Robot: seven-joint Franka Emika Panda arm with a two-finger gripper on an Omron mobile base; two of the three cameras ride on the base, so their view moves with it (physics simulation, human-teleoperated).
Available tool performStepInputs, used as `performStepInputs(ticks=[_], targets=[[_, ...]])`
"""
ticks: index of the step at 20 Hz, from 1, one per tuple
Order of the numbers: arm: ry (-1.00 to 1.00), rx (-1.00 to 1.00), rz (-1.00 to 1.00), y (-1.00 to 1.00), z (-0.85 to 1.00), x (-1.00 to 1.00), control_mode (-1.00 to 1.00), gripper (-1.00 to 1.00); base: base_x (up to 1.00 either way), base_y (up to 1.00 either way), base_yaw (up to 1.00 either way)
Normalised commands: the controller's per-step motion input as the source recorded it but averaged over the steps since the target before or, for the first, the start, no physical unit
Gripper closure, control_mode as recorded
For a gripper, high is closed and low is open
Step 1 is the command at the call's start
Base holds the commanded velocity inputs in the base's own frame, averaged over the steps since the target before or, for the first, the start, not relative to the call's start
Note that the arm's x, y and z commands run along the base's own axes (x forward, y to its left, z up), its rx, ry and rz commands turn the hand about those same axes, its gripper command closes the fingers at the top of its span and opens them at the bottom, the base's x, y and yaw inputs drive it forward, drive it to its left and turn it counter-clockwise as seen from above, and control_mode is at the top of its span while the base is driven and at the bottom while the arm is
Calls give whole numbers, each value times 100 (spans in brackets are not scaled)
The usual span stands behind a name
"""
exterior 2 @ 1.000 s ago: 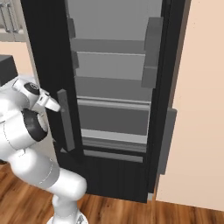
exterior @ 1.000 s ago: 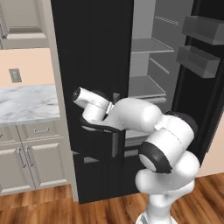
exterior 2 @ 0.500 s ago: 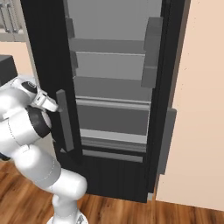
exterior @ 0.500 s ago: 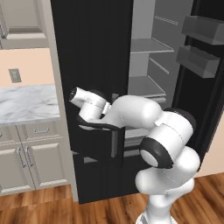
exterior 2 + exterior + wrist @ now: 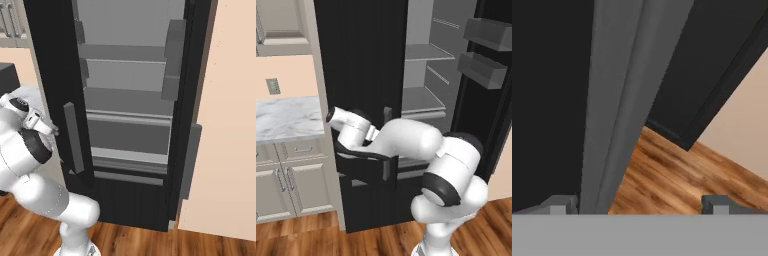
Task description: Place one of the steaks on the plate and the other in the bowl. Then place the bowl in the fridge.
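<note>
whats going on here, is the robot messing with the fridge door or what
Yes. The white arm is reaching low to the fridge, whose right door is swung open on grey shelves and door bins. In the hand view the gripper is open, its fingertips standing apart with the grey bar handle running up between them, not clamped. No steak, plate or bowl can be seen at the fridge yet.
</note>
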Motion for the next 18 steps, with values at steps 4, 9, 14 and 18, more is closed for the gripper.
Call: performStepInputs(ticks=[4, 9, 14, 18], targets=[[-26, 35, 22, -98, 37, -100, -100, -100, 0, 0, 0], [-24, 72, 18, -100, 18, -76, -100, -100, 0, 0, 0], [-9, 83, 0, -100, 23, -13, -100, -100, 0, 0, 0], [-3, 91, 0, -100, -2, 28, -100, -100, 0, 0, 0]])
